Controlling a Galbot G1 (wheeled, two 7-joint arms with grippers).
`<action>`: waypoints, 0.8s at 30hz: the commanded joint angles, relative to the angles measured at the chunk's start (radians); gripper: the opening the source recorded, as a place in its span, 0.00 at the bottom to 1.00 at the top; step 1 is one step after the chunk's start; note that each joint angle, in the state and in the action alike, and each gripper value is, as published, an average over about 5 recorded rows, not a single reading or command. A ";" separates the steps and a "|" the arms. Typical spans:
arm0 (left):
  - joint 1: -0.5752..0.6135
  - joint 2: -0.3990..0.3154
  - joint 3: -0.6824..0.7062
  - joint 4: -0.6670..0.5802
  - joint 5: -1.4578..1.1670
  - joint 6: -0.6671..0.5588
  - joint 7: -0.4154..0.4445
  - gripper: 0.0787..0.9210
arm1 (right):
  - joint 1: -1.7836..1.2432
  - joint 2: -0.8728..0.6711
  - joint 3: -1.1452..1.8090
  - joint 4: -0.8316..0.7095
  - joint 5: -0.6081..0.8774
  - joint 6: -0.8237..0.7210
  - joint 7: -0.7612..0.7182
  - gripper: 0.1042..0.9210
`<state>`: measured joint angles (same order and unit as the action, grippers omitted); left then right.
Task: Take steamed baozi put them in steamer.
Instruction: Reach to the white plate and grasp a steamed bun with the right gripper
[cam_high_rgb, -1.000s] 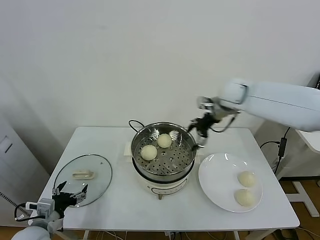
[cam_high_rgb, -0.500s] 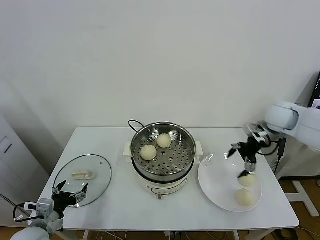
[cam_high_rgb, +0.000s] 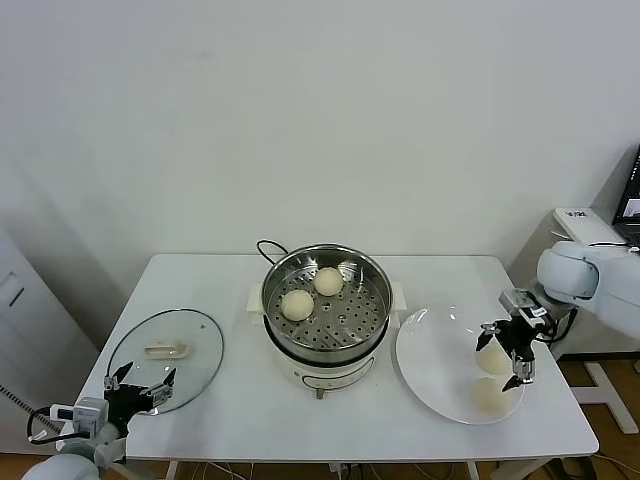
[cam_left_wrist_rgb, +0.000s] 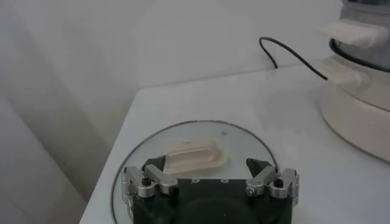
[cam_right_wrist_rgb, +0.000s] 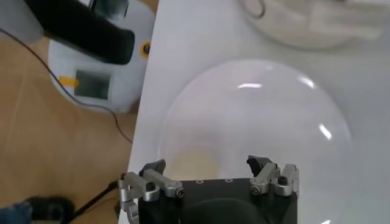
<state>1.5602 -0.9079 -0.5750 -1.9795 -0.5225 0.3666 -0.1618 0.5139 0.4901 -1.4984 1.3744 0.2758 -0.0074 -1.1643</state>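
Note:
The steel steamer (cam_high_rgb: 372, 305) stands mid-table on its white base, with two pale baozi on its perforated tray, one (cam_high_rgb: 297, 304) and the other (cam_high_rgb: 328, 281). Two more baozi, one (cam_high_rgb: 490, 357) and one (cam_high_rgb: 487, 397), lie on the white plate (cam_high_rgb: 440, 365) to its right. My right gripper (cam_high_rgb: 502, 360) is open, low over the plate, with its fingers on either side of the farther plate baozi. In the right wrist view that baozi (cam_right_wrist_rgb: 195, 164) shows blurred between the open fingertips of the right gripper (cam_right_wrist_rgb: 207, 165). My left gripper (cam_high_rgb: 140, 385) is open and parked at the table's front left.
A round glass lid (cam_high_rgb: 165, 355) with a cream handle lies at the left, under my left gripper (cam_left_wrist_rgb: 207, 167) in the left wrist view, where the lid (cam_left_wrist_rgb: 244, 137) shows. A black cord (cam_high_rgb: 268, 247) runs behind the steamer. The table edge lies close beyond the plate on the right.
My right gripper has moved from the steamer's right rim out over the plate and down around the farther plate baozi. The left arm has not moved.

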 joint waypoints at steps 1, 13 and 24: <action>-0.008 0.002 0.002 0.006 0.000 0.005 0.000 0.88 | -0.220 0.011 0.142 -0.077 -0.108 0.015 -0.011 0.88; -0.012 0.004 0.005 0.013 0.001 0.006 0.000 0.88 | -0.329 0.074 0.218 -0.146 -0.129 0.001 0.006 0.87; -0.012 0.005 0.005 0.004 0.001 0.007 0.000 0.88 | -0.321 0.073 0.229 -0.141 -0.124 -0.018 0.016 0.59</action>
<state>1.5482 -0.9041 -0.5701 -1.9738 -0.5215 0.3736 -0.1615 0.2271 0.5549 -1.2979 1.2465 0.1635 -0.0204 -1.1528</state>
